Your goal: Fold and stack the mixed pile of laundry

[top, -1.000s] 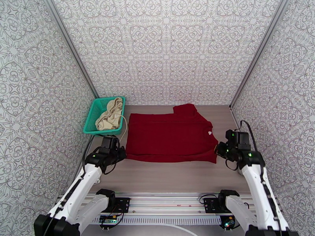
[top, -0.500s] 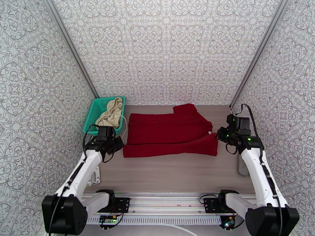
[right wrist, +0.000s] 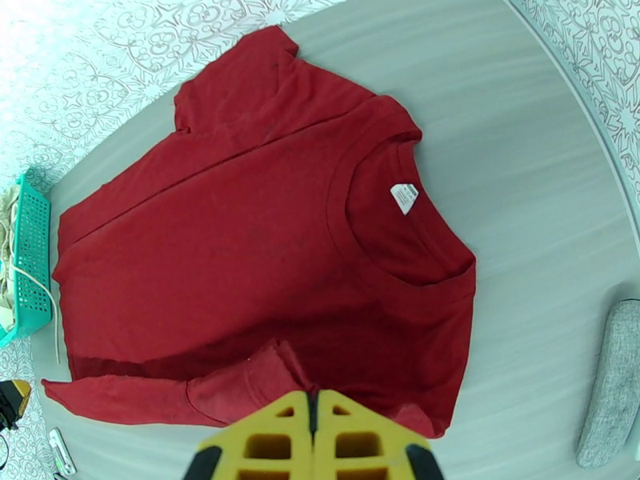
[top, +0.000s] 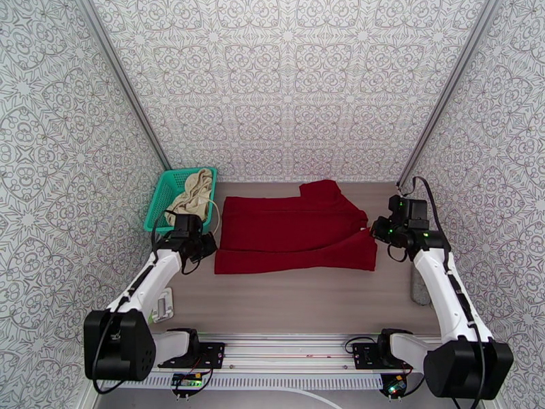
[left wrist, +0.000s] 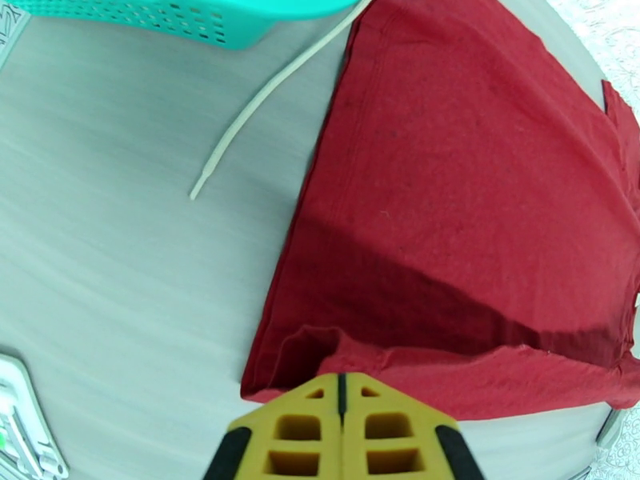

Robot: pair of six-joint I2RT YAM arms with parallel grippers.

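Pinching red shirt [top: 293,226]: left claw [left wrist: 340,383], right claw [right wrist: 314,398].

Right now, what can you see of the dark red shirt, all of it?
The dark red shirt lies spread on the table, soft knit cloth by its look, collar toward the robot's right with a white tag inside, one short sleeve toward the far wall. Its near edge is turned over the body as a band, pinched at its ends by the left gripper and the right gripper, both shut.
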